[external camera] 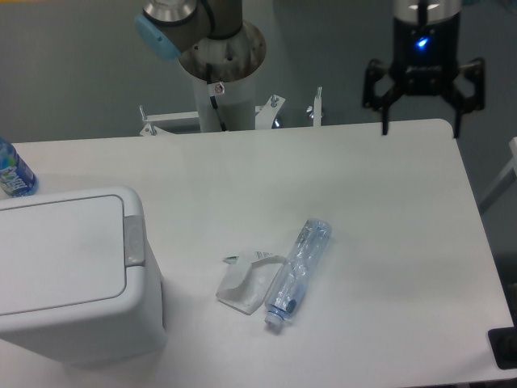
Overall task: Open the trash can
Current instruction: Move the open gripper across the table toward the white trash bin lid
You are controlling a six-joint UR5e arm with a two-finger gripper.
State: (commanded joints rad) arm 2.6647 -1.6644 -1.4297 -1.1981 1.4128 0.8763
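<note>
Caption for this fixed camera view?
Open pincer high over the table's far right edge, trash can lid shut.

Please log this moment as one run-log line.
phase: approach | gripper: open, empty, far corner | trash can: lid shut | grey tab: untouched

On the table (388, 210) there are one trash can (69, 271), two plastic bottles, one crushed near centre (299, 271) and one far left (12, 171), and one crumpled wrapper (246, 284).

The trash can (69, 275) sits lid-closed at the counter's (380, 210) left front. A crushed bottle (298, 272) touches a white pouch (245, 287) mid-counter. The gripper (422, 128) hangs spread wide over the far right edge.
</note>
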